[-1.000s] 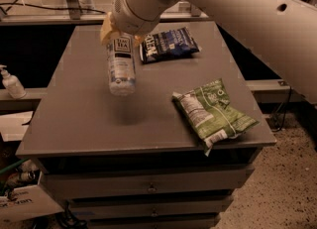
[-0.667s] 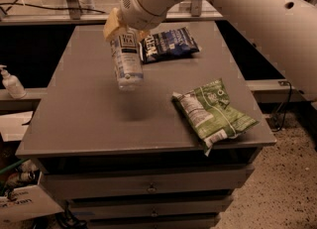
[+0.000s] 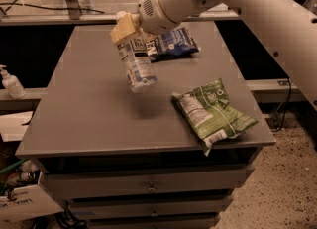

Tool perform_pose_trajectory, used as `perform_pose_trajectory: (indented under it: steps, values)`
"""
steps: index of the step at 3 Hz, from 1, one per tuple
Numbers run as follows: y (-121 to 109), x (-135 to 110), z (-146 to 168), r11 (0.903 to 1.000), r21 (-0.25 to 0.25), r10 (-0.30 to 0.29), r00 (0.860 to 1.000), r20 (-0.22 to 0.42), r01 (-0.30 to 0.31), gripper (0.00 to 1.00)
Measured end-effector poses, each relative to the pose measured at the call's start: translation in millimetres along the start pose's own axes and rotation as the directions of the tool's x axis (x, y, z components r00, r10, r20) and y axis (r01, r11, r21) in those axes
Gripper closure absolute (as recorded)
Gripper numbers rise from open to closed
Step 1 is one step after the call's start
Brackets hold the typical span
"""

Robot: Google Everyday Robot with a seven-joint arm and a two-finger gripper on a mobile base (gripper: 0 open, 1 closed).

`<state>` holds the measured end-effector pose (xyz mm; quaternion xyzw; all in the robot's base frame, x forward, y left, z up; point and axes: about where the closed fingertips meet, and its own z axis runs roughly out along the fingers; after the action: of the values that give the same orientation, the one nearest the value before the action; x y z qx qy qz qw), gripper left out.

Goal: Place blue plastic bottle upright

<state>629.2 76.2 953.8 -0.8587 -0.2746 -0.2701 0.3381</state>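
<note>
Blue plastic bottle (image 3: 137,67), tilted in jaws (mid-air), well inside table (image 3: 84,119) edges

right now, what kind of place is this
Probably a robot test lab: a grey drawer cabinet as worktop, a green chip bag on it, the gripper holding the blue plastic bottle above.

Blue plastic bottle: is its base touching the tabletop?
Apart. Camera view: the pincer, over the tabletop, grips the tilted blue plastic bottle by its top; bare surface and a shadow show below its base.
</note>
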Motion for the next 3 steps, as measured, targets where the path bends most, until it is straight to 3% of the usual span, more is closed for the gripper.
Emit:
perform_pose_trajectory:
  steps: [1, 2, 3]
  values:
    - [-1.8, -0.9, 0.3, 0.9987, 0.007, -0.05, 0.999, 0.0, 0.05, 1.0]
    - [-2.0, -0.8, 0.9, 0.9989, 0.008, -0.045, 0.999, 0.0, 0.045, 1.0]
    - [-2.5, 8.4, 4.3, 0.9964, 0.045, -0.068, 0.995, -0.074, 0.071, 1.0]
